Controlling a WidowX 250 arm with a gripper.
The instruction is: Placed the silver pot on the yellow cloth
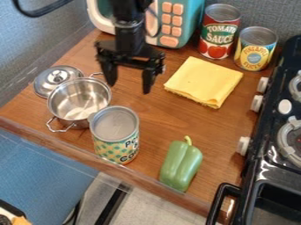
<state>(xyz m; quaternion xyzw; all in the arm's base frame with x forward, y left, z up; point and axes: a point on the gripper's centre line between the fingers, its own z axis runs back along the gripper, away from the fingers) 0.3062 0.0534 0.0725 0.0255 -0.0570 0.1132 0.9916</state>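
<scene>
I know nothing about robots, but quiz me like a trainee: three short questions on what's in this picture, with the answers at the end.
1. True or false: the silver pot stands beyond the edges of the yellow cloth.

2. Which of these is closest to the pot?
A) green bell pepper
B) round metal lid
C) teal toy microwave

3. Fill in the blank: above the wooden counter, the two fingers of the black tool are spread ____.

Key: 1. True; 2. B; 3. apart
</scene>
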